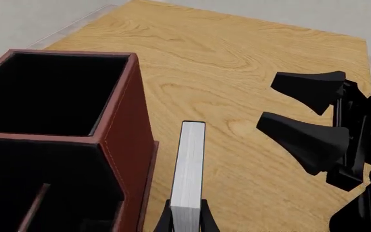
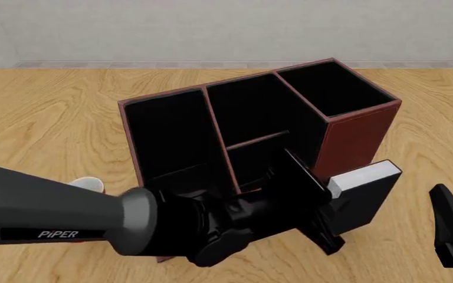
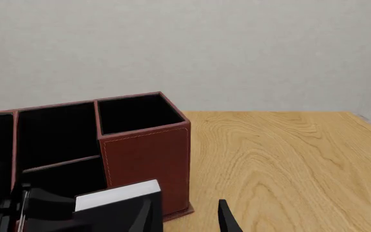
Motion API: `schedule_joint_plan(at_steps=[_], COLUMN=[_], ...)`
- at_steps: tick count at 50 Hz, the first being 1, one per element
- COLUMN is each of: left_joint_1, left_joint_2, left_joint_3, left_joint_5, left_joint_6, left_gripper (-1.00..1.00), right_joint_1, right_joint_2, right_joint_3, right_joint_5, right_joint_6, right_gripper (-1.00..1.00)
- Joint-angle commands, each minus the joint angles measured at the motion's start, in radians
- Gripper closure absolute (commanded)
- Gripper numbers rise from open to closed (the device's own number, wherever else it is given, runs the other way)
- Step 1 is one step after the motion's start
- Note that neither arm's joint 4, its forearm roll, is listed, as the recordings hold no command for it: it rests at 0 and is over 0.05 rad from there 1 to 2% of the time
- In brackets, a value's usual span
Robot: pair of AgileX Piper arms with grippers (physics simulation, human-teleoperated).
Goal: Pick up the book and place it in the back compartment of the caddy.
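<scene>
The left gripper [image 2: 330, 219] is pinching the book [image 2: 365, 191] and holding it above the desk [image 2: 45, 112], just beside the caddy [image 2: 353, 138] on its tall end's near side. The right gripper [image 2: 450, 227] is hanging spread toward the desk's near right corner.

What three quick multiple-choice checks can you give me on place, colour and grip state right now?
1. Where is the small black hardcover book with white page edge?
A. Inside the tall end compartment
B. Outside the reddish-brown rectangular caddy, beside its tall end
C. Lying flat on the table

2. What colour is the caddy's lining?
A. Black
B. White
C. Red

3. What is the left tool doing?
A. Open, empty
B. Shut on a mug
C. Shut on the book

Key: 1 B, the book sits next to the outer wall; 2 A, every compartment shows black inside; 3 C, fingers flank the book in the left wrist view.
</scene>
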Motion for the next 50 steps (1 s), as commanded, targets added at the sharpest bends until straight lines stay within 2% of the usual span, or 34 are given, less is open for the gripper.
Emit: schedule_joint_plan(at_steps=[1,19,26,35,50], left_joint_1=[-0.003,0.001,0.003,0.0,-0.001], left_joint_2=[-0.029,-0.074,-0.086,-0.159,-0.28], left_joint_3=[0.01,0.056,0.063,0.073,0.113], left_joint_5=[-0.003,-0.011,0.001,0.038,0.094], left_joint_6=[0.027,0.013,0.032,0.065,0.067], left_gripper=[1.0,1.0,1.0,1.0,1.0], right_joint_1=[0.0,0.0,0.0,0.0,0.0], right_joint_2=[0.0,0.0,0.0,0.0,0.0], right_joint_3=[0.0,0.0,0.0,0.0,0.0], right_joint_5=[0.0,0.0,0.0,0.0,0.0], right_joint_6=[0.0,0.0,0.0,0.0,0.0], right_gripper=[-1.0,-1.0,-1.0,-1.0,-1.0])
